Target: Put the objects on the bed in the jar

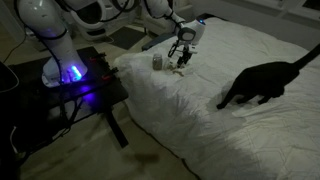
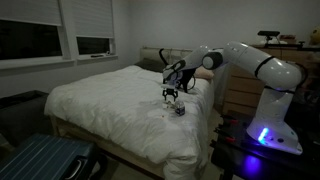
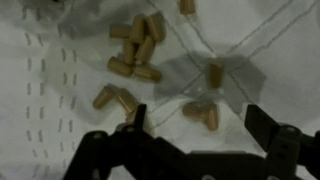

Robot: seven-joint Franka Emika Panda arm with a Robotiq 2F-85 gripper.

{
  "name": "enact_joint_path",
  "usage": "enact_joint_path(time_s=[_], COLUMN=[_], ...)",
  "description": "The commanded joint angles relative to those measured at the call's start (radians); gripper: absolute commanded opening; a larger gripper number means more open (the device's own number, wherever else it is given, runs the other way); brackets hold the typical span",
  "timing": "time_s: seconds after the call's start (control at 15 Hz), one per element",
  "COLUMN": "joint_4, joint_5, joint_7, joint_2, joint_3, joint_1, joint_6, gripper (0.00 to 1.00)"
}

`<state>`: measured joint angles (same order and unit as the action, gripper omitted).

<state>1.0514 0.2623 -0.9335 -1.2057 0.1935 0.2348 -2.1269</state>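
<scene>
I have the jaws spread wide with nothing between them; in the wrist view their two dark fingertips (image 3: 137, 120) come in from the bottom edge, above the bed (image 3: 60, 70), whose white quilted cover fills the picture. On the cover close to the tips lie the bits (image 3: 140, 48), small tan-olive capsule shapes. Two sit in the gap between the tips, another lies a little further out beyond them, and a pair lies just outside one tip. A tight cluster of several lies further away, and one more is cut off by the far edge of the picture. None of them touches the jaws. In both exterior views the jaws hang low over the cover near the side of the bed (image 1: 180, 125) closest to the robot, and in one of them the bits show as a small tan scatter beside the jaws. The jar (image 1: 157, 61) stands upright on the cover just beside the jaws, on the side toward the robot's base; it also shows as a small dark shape (image 2: 180, 110) next to them. The white arm (image 2: 245, 55) reaches over from a base glowing blue (image 2: 265, 133) beside the bed (image 2: 100, 110). Well apart from all this, a black cat (image 1: 255, 85) stands on the cover
</scene>
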Motion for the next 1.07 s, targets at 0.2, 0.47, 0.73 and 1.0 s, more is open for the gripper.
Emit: enact_joint_path(time_s=[0.2,0.47,0.73,1.0], joint_4=[-0.088,-0.114,-0.131,-0.13], joint_5=[-0.008,-0.008,-0.011,0.003], joint_7=[-0.035,-0.043,-0.056,-0.057], joint_2=[-0.054,-0.074,-0.085,-0.083], joint_3=[-0.012,-0.013,-0.014,0.004], joint_1=[0.019,0.019,0.019,0.008], joint_6=[0.033,0.041,0.035,0.031], gripper=[1.0,0.74,0.49,0.18])
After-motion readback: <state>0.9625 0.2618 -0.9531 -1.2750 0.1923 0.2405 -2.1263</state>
